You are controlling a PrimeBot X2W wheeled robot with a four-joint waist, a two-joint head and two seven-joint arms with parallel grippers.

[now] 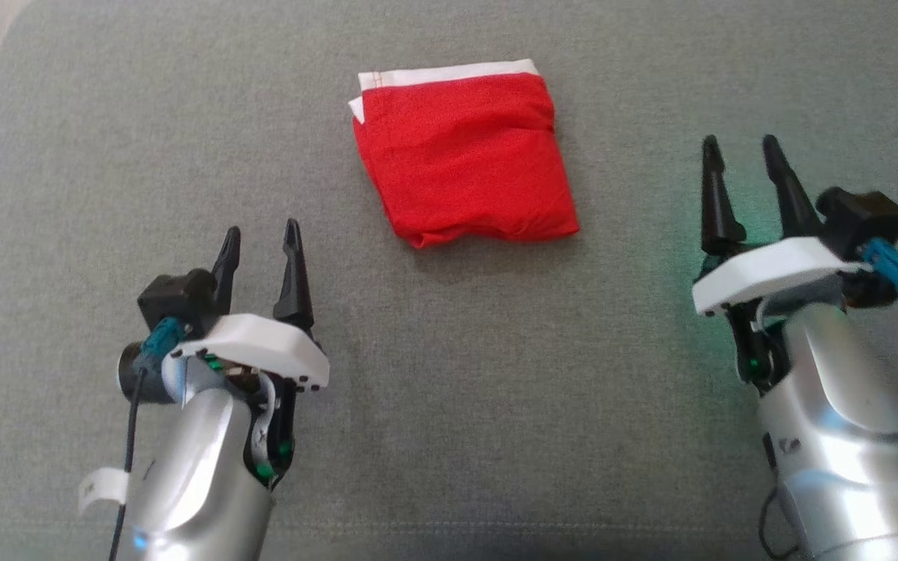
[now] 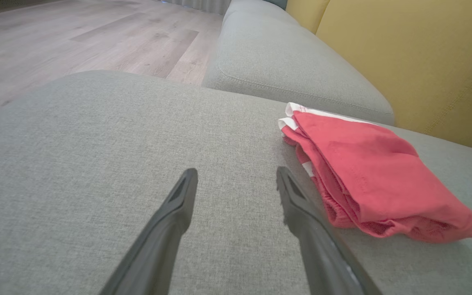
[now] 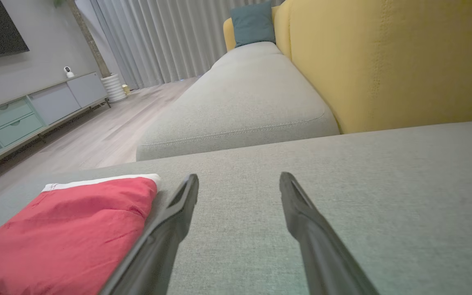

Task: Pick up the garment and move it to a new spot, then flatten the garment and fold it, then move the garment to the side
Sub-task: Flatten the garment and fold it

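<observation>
Our left gripper (image 1: 262,227) hovers over the grey cushion (image 1: 106,156), fingers wide apart, w/ nothing in them. In the middle lies the red garment (image 1: 468,152), folded flat (white waistband (image 1: 449,74) at far edge), touched by no arm. Our right gripper (image 1: 740,142), also spread and empty, stands beside it. We judge the fold prob. done, so both stand clear before moving it aside.
</observation>
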